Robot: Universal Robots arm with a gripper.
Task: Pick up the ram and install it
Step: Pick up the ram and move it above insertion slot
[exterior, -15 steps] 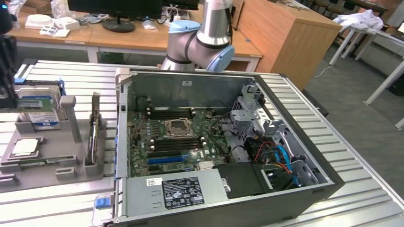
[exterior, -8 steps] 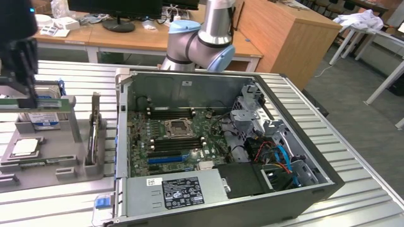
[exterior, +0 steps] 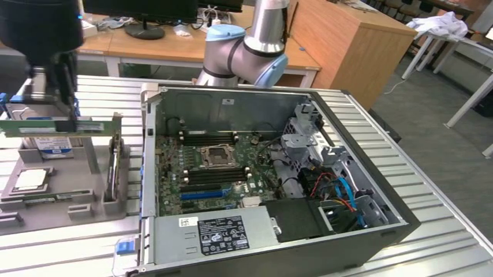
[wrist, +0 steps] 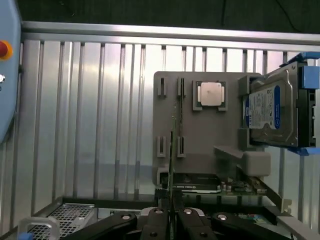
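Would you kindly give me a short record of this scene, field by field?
gripper: shut on the ram
ram: green stick, held level on its long edge above the grey holder
grey holder: on the slatted table, at the exterior view's left of the computer case
hard drive: blue label, standing in the holder
processor: lying flat in its recess in the holder
computer case: side open, motherboard exposed
task state: ram picked up, outside the case, not yet installed
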